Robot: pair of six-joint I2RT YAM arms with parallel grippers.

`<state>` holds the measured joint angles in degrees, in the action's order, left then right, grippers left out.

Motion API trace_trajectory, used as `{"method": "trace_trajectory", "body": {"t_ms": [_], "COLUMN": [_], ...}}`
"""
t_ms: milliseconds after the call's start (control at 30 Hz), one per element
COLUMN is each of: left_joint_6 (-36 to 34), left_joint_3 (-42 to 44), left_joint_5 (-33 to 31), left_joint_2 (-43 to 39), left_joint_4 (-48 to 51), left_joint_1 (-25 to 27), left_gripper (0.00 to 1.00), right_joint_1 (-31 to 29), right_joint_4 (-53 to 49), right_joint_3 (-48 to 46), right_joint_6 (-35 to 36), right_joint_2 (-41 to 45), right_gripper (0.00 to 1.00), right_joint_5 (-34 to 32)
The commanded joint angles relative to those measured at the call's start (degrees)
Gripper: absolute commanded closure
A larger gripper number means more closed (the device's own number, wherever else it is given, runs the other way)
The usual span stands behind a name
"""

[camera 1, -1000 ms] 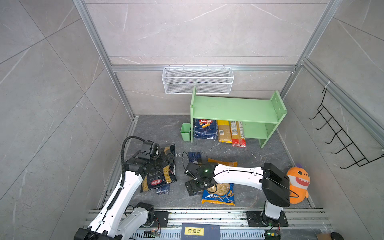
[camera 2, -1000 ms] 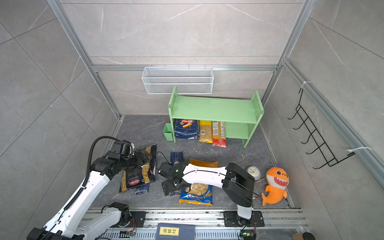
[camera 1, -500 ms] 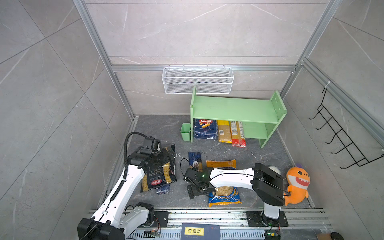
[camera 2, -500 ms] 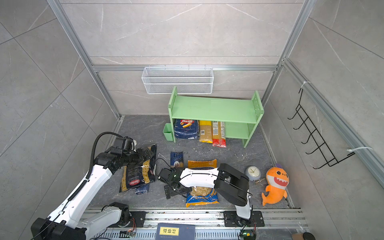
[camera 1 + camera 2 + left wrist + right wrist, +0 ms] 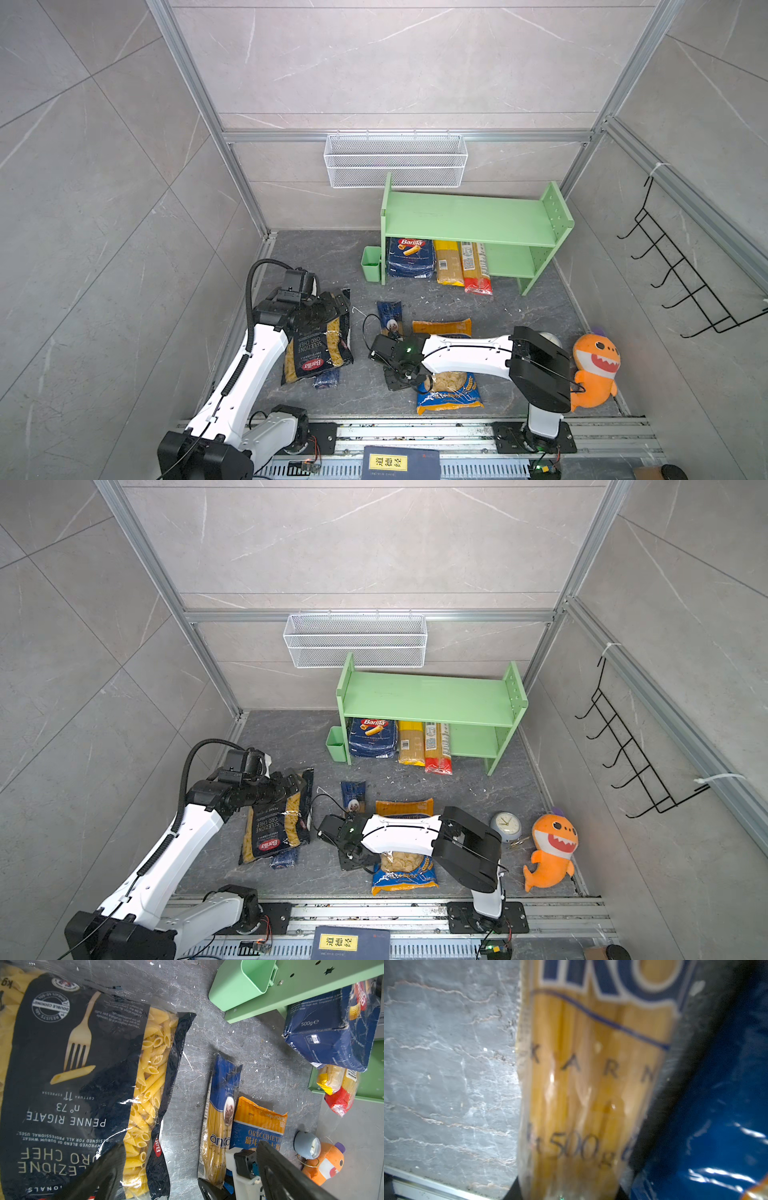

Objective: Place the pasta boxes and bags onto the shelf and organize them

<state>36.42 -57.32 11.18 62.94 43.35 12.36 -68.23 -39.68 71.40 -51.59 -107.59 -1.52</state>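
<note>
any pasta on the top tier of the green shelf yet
No, the shelf has a bare top board; the Barilla box, yellow pack and red-ended pack all lie beneath it.

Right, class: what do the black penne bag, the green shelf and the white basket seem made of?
Black penne bag: glossy plastic film; creases, glare, clear window.
Green shelf: matte painted board, wood or metal unclear; peg-holed sides.
White basket: coated wire mesh, probably metal; see-through grid.
</note>
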Motion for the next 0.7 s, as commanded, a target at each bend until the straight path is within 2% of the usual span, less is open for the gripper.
{"method": "trace_trajectory", "body": {"t_ms": [0,233,467,667], "left_joint_6": [-2.2,-2.8,-3.1,-3.0], "left_joint_3": [-2.9,-5.3,-6.4,-7.6], "left_joint_5": [1.7,2.4,2.9,3.1], "left_joint_2": [1.0,3.8,6.4,8.4], "left_joint_4": [-1.4,-3.0,-4.6,-5.6], "left_joint_1": [-0.6,-1.1,-1.5,-1.7], "left_gripper": [0.00,0.00,0.00,0.00], "right_joint_1": [-0.3,0.1,1.9,2.0], "right_joint_4": [-0.7,0.0,2.7,-3.1], "right_joint_3": [-1.4,-2.3,-7.8,-9.4], "right_joint_6": [1.6,3.6,3.2,3.1], "right_joint_2": [4.0,12.5,22.3,30.4], "right_gripper": [0.88,0.95,0.99,1.00], "right_joint_5": [-0.9,-2.3,-1.1,-1.0]}}
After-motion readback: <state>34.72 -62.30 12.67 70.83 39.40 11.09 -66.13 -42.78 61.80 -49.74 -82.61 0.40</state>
